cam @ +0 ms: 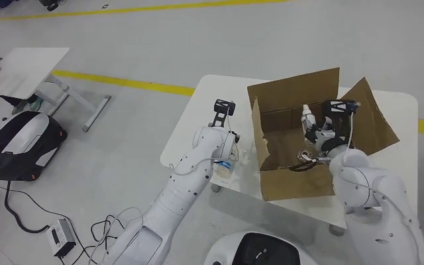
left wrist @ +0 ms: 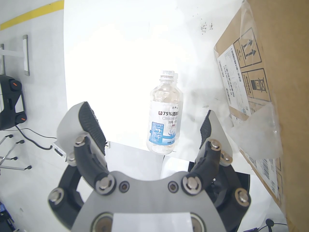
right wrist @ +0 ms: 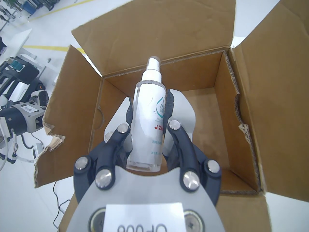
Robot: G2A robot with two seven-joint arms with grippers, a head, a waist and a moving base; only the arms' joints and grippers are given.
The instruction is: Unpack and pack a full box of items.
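The right end effector is pinching a white cylindrical spray bottle over the corrugated box, right of centre in the top view. The left end effector is hanging spread near a clear plastic bottle lying on the counter.

Printed label on clear bottle; handling symbols, barcode sticker on box.

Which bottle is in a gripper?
The white spray bottle, clamped by the right gripper over the brown cardboard box; the clear labelled bottle lies free on the table.
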